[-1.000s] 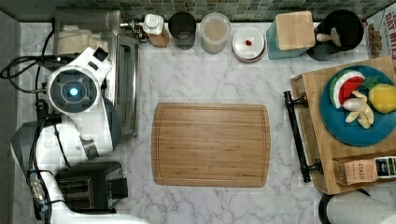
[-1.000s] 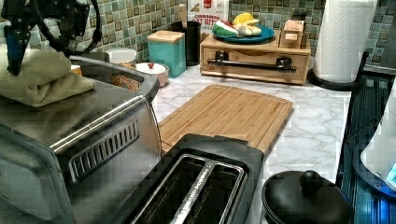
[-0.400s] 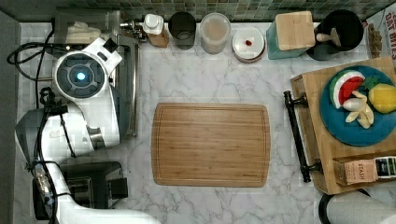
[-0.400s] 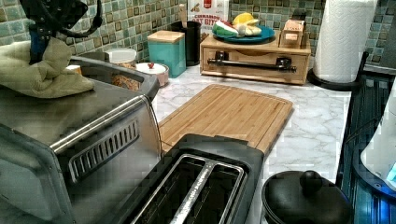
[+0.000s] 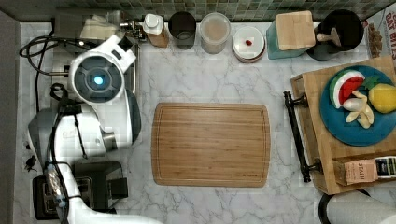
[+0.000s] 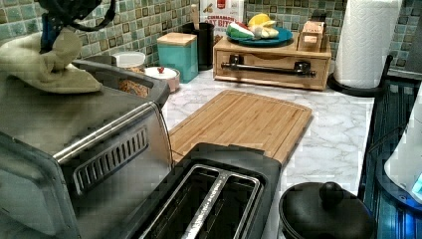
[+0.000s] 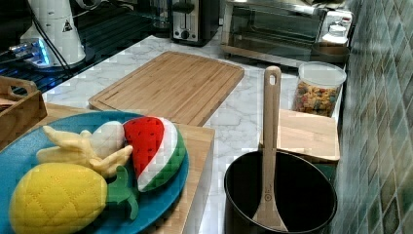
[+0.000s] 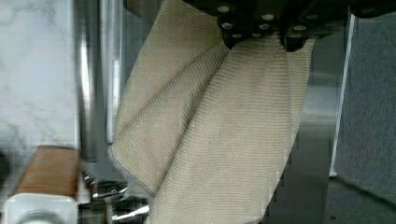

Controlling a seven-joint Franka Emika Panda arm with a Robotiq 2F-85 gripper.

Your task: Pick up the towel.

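Since a second ago my arm has swung toward the back wall over the toaster oven (image 6: 74,134), and the towel (image 6: 42,67) has bunched up under the gripper (image 6: 52,37) where it earlier lay flatter. From the left view I see the cream cloth gathered into a hump at the gripper, with its lower folds still resting on the oven's steel top. In the wrist view the towel (image 8: 224,135) hangs from the black fingers (image 8: 254,28), which are clenched on its upper edge, the cloth draping away in two broad folds. In the top view a pale corner of the towel (image 5: 95,28) shows past the arm's white housing, near the white-capped bottle (image 5: 154,25).

My judgement is that the grasp is made and the lift is only partly done. To finish it well I would raise straight up, slowly, until the trailing folds clear the oven top, and keep the grip firm, since only a narrow strip of cloth seems to be pinched. Soft fabric like this will sag and swing, so I would avoid any sideways sweep toward the bottle or the dark cup (image 5: 182,28) beside it on the surface (image 5: 210,70) until the whole towel hangs free.
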